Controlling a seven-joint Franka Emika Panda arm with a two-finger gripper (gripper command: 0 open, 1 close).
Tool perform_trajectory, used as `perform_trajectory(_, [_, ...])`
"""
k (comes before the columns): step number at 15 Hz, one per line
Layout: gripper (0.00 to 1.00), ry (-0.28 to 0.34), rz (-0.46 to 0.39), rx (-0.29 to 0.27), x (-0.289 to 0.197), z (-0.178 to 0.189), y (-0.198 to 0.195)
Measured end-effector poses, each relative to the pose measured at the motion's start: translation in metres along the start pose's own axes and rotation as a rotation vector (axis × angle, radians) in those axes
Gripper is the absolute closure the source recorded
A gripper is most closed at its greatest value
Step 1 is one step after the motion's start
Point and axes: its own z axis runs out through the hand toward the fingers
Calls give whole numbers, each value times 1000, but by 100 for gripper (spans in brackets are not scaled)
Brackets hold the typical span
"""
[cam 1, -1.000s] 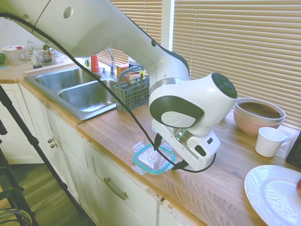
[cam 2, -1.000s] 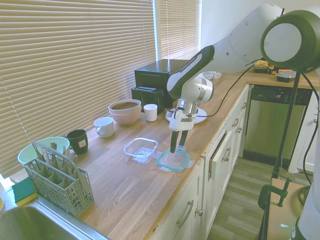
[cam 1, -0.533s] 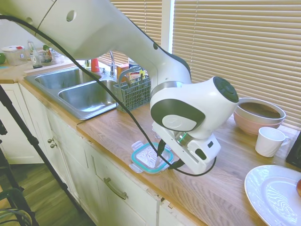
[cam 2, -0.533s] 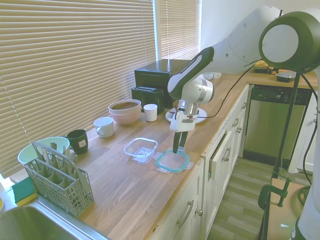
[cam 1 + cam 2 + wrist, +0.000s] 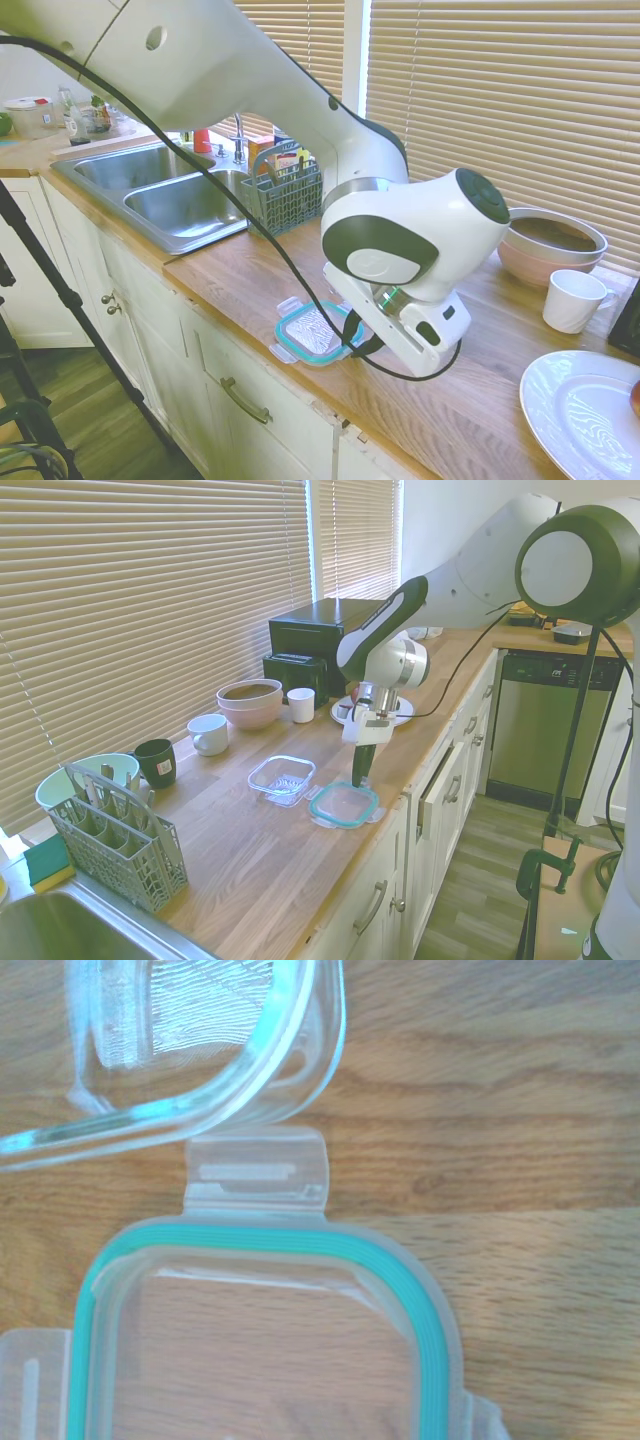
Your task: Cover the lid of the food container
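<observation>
Here the arm reaches down steeply, its fingers (image 5: 359, 780) pressed together, gripping nothing, tips at the lid's (image 5: 344, 804) far edge on the tabletop (image 5: 250, 860); the container (image 5: 281, 778) sits just beside.

Lid (image 5: 345, 804) flat on counter (image 5: 250, 860), beside food container (image 5: 281, 778).

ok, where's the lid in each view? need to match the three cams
First exterior view: the lid lies flat at the counter's front edge, lower centre, partly behind the hand.
Second exterior view: lid at centre, near the counter edge, below the hand.
Wrist view: lid fills the lower half, teal rim showing.
Shared landmark: the food container right beside it, absent from the first exterior view, corner visible in the wrist view.
</observation>
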Motion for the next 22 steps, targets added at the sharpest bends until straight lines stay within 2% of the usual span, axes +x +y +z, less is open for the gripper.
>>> perform_trajectory(7, [100, 3, -2, -7, -5, -3, -9])
perform_trajectory(16, [100, 159, -32, -31, -68, -109, -26])
perform_trajectory(22, [100, 219, -30, -90, -77, -158, -40])
